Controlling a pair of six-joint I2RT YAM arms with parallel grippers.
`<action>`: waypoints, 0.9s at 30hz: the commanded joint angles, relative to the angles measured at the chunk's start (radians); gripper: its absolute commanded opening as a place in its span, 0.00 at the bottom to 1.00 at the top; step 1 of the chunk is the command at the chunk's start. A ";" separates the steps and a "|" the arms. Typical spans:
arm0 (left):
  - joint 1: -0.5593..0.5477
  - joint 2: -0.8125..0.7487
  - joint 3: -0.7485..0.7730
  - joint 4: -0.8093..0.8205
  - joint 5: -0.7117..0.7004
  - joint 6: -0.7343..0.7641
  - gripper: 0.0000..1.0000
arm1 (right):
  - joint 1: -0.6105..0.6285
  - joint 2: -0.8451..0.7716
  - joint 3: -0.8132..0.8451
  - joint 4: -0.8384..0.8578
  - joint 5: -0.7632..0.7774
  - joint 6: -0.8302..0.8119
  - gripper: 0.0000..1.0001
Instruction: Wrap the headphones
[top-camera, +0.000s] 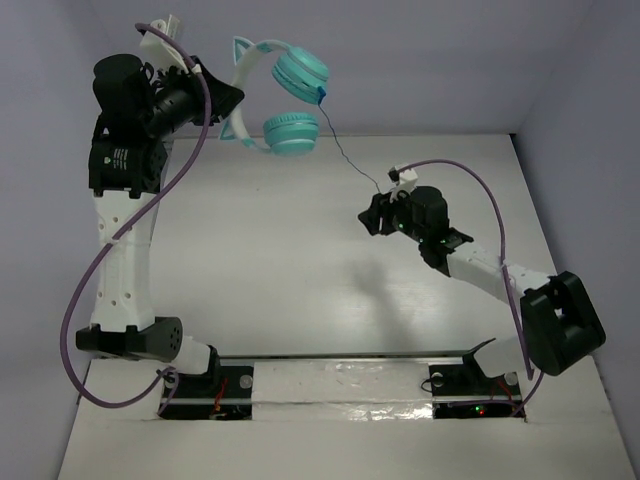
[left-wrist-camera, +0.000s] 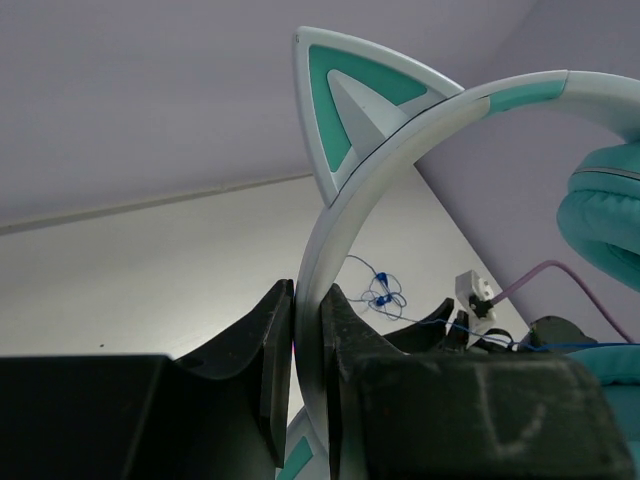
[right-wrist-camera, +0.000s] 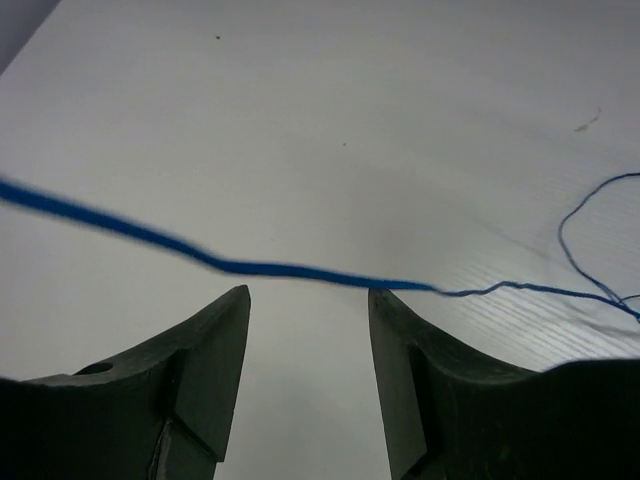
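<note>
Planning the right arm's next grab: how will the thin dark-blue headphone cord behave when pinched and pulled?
Probably floppy: the thin dark-blue cord bends and kinks in front of the open right gripper. Likely light and so thin that it may slip between the fingers. Pulling would probably tug the teal cat-ear headphones, whose pale headband the left gripper clamps.

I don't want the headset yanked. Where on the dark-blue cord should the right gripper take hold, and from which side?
Probably the stretch of the cord crossing ahead of the right gripper, whose jaws stand open. It runs across both tips, so roll the wrist, then advance until it lies between them. The left gripper pinches the headband, but the cord is fairly slack.
</note>
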 joint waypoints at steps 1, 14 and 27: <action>-0.001 -0.033 0.036 0.054 0.023 -0.044 0.00 | 0.004 0.026 0.035 0.022 0.084 -0.019 0.57; -0.001 -0.021 0.045 0.066 -0.061 -0.054 0.00 | 0.004 -0.117 -0.045 0.016 0.137 0.040 0.33; -0.001 -0.042 0.065 0.065 -0.024 -0.059 0.00 | 0.004 0.012 0.033 -0.002 0.164 0.017 0.59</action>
